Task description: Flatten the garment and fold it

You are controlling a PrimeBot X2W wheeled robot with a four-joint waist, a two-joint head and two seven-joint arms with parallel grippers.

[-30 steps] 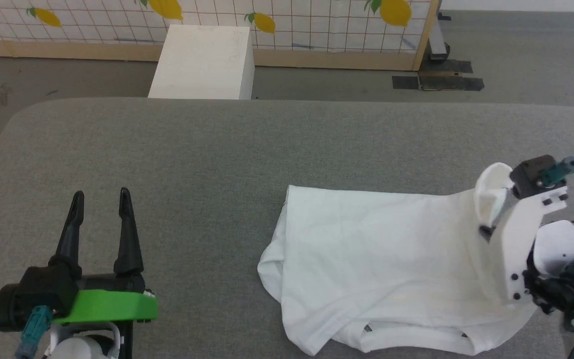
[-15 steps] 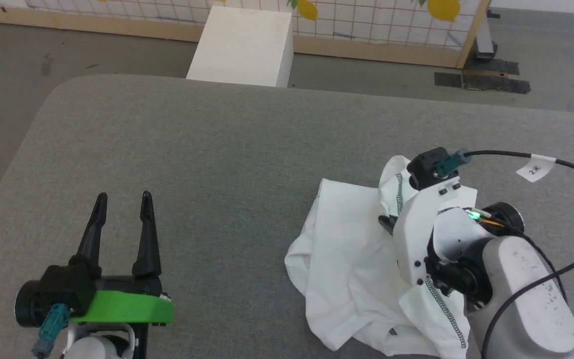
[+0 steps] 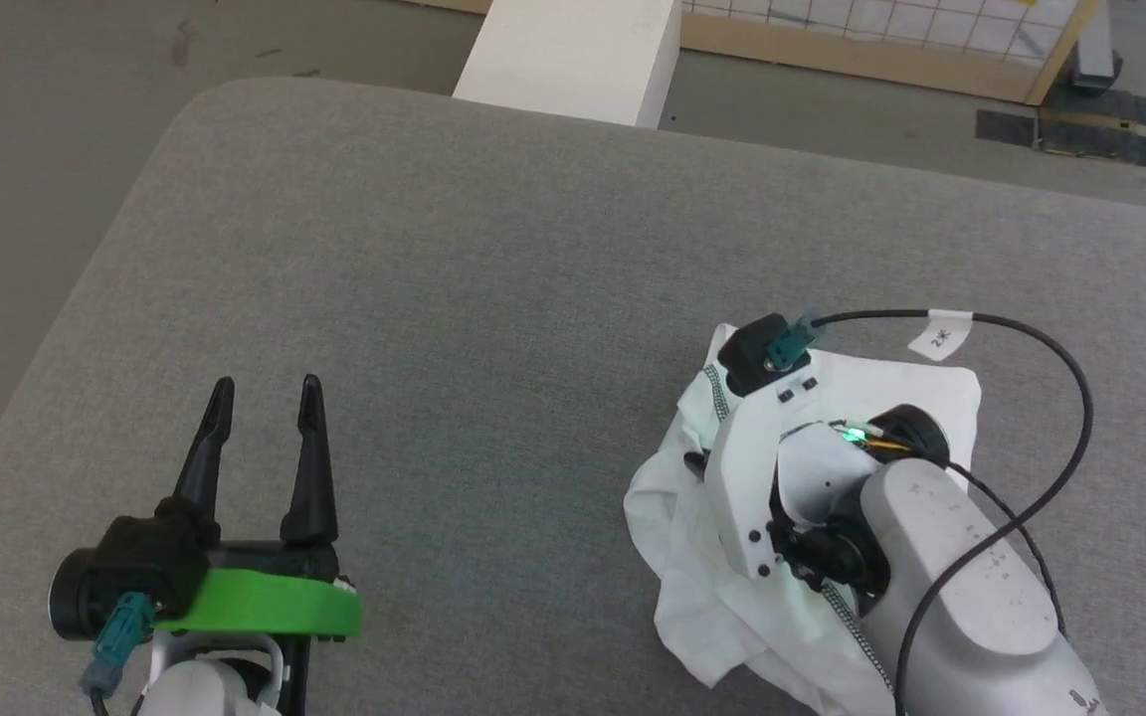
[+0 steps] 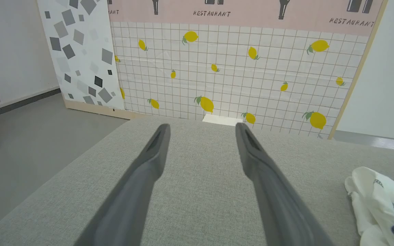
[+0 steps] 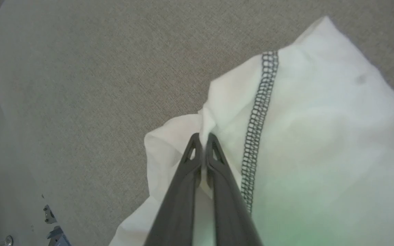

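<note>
The garment (image 3: 677, 517), a white T-shirt with dark zigzag seams, lies bunched in a heap on the right side of the grey padded table (image 3: 493, 298). My right gripper (image 5: 204, 136) is shut on a fold of the garment (image 5: 320, 136) next to a zigzag seam. In the head view the right wrist and forearm (image 3: 931, 557) lie over the heap and hide much of it. My left gripper (image 3: 268, 388) hovers open over the table's left front with nothing between its fingers. The garment's edge (image 4: 378, 194) lies well to its right.
A rigid white box (image 3: 573, 50) stands on the floor just beyond the table's far edge. Behind it is a lemon-patterned panel (image 4: 238, 75). A black cable (image 3: 1060, 398) loops from the right wrist. The table's rounded left edge drops to grey floor (image 3: 36, 149).
The head camera has shifted. My right gripper has carried the garment's right side leftward over the rest, so the spread shirt is now a bunched heap. The left gripper stays open in place.
</note>
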